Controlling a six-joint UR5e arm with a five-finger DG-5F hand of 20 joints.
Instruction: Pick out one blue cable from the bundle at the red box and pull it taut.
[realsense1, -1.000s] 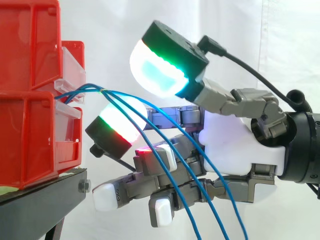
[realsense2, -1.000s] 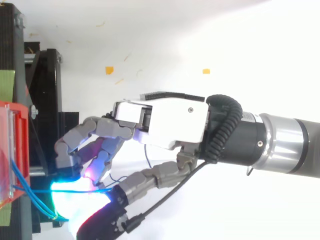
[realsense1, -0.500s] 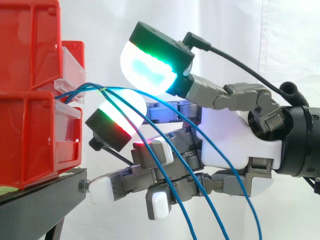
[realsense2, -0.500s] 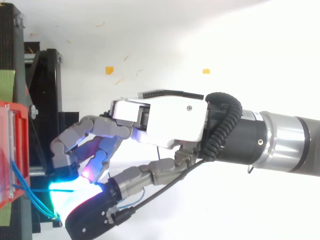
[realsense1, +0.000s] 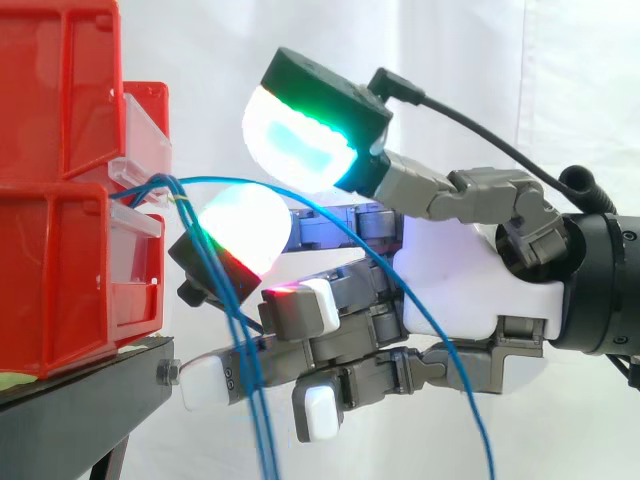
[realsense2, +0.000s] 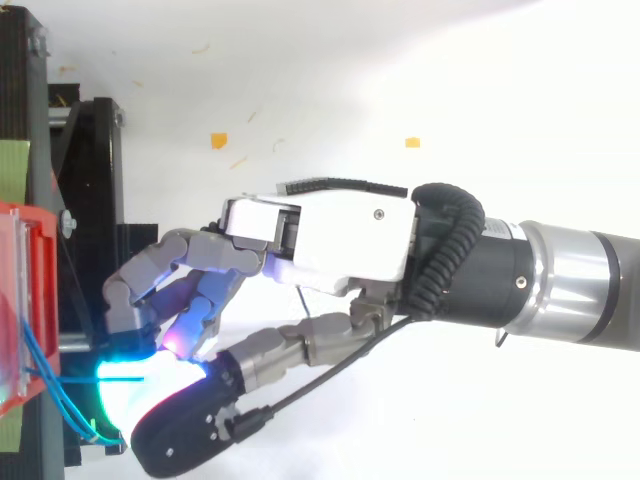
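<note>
White plastic covers the palm of your one hand. It sits level with the stack of red bins, just off their open fronts, and reaches in from the side away from them. From above, the hand also ends close against the bin fronts. You cannot tell from these views whether the hand has a cable clamped or only carries it draped across.

The layout of the cables has changed. Half a second ago three blue strands fanned out from the bins and lay over the hand. Now one blue cable still arcs away from the bins, crosses the hand and trails down on its far side. The other blue cables have slipped off and hang steeply, close beside the bins and the black stand below them.

That looks like the separation you want, with a single strand singled out from the bundle. It still sags, so it is not taut yet. To tension it you would need a firm hold on it and a draw away from the bins.

The count is one hand, one cable on it, and two hanging strands that can be told apart, so three blue cables in all. There are two large red bins stacked on one stand.
</note>
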